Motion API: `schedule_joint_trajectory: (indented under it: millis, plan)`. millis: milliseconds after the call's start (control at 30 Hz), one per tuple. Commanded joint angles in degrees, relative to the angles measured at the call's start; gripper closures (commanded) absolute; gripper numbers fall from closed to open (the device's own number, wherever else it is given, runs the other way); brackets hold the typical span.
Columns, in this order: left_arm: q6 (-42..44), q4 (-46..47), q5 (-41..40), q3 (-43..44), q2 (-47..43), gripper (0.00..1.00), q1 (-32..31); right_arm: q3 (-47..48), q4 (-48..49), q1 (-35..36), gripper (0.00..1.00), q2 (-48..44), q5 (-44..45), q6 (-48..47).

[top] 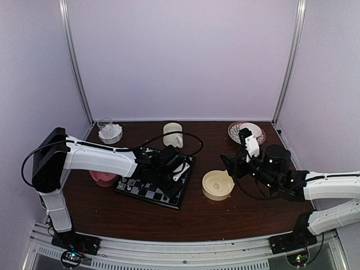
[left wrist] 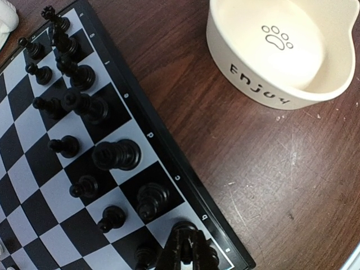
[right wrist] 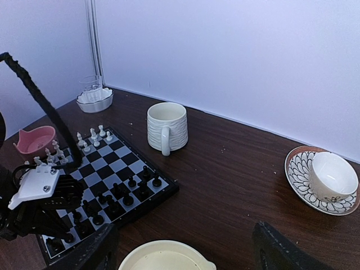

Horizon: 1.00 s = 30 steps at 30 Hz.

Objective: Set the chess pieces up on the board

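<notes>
One board (top: 147, 191), small, square, black and pale grey checks with a thin black rim; flat on the dark wooden table (top: 225, 219), lower centre-left of the overhead view, partly under the left arm (top: 101, 158).

Two sets of chess pieces on it; black pieces (left wrist: 115, 154) upright in two rows along the lettered edge, left and centre of the left wrist view; white pieces (right wrist: 84, 140) upright in rows at the opposite edge, left side of the right wrist view.

One left gripper (left wrist: 183, 247), bottom edge of its own view; fingers pressed together, low over the corner squares at the end of the black rows; whether it touches a piece cannot be told.

One right gripper (right wrist: 180, 253); fingers (right wrist: 84, 253) spread wide at the bottom corners of its own view, above the near rim of the cream bowl (left wrist: 270, 95), well apart from the board.

The cream bowl has a paw print inside and "Enjoy" on its wall; upper right of the left wrist view, near the lettered edge, a strip of bare wood between.

One mug (right wrist: 167, 126), cream, ribbed, upright, handle toward the camera; centre of the right wrist view, beyond the board.

One saucer (right wrist: 298, 180), patterned, with a white cup (right wrist: 333, 174) on it; right edge of that view.

One glass dish (right wrist: 93, 98) of white lumps; upper left.

One pink bowl (right wrist: 36, 140); left edge, near the white pieces' end.
</notes>
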Motion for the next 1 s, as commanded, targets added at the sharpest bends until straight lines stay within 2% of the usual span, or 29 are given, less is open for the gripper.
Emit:
schedule_joint_trajectory:
  millis: [0, 433, 700, 867, 967]
  plan:
    - [0.7, -0.8, -1.3, 2.1, 0.8, 0.95, -0.3, -0.6, 1.0, -0.3, 0.15, -1.1, -0.5, -0.5]
    - [0.7, -1.3, 0.3, 2.6, 1.2, 0.84, -0.3, -0.5, 0.9, -0.4, 0.15, -1.0, -0.7, -0.5]
    - [0.7, -1.4, -0.1, 2.4, 0.4, 0.83, -0.3, -0.6, 1.0, -0.3, 0.15, -1.1, -0.9, -0.5]
    - [1.5, -0.4, 1.1, 1.3, -2.5, 0.70, -0.4, -0.4, 1.0, -0.3, 0.15, -0.9, -1.5, -0.9]
    - [2.1, 0.6, 0.2, -0.3, -5.9, 0.65, -0.4, -0.1, 0.6, -0.3, 0.15, -0.7, -2.2, -1.3]
